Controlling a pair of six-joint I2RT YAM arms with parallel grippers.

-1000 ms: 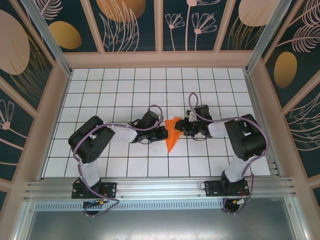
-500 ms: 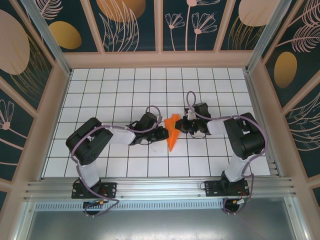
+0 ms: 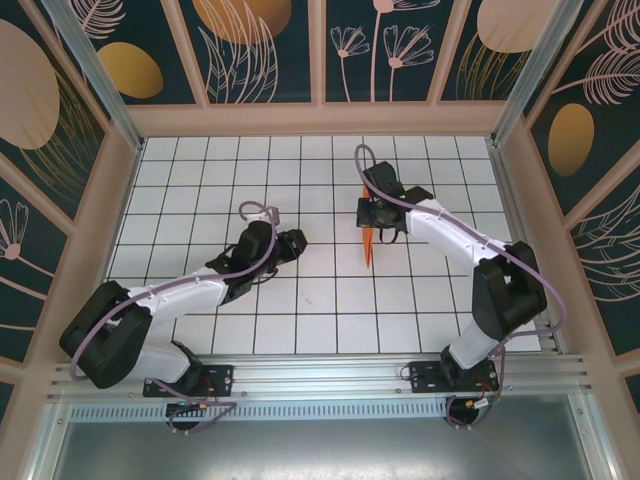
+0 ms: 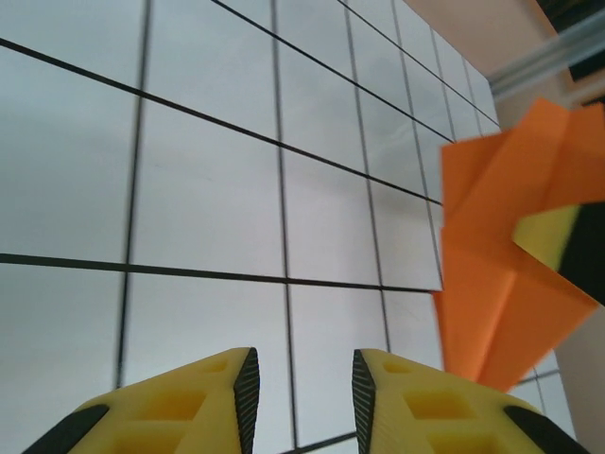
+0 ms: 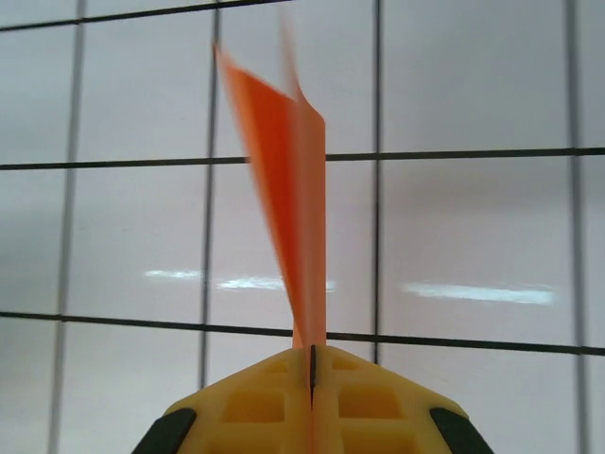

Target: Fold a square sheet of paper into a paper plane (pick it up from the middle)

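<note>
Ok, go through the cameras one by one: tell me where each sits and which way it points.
Top external: above and behind the arm bases, looking down on the gridded table; both arms show.
Left wrist: on the left arm, facing across the tiles at the paper plane; the open left gripper shows.
Right wrist: on the right arm, facing the tiles; the right gripper shows, shut on the paper plane.
Both wrist views share the paper plane.
</note>
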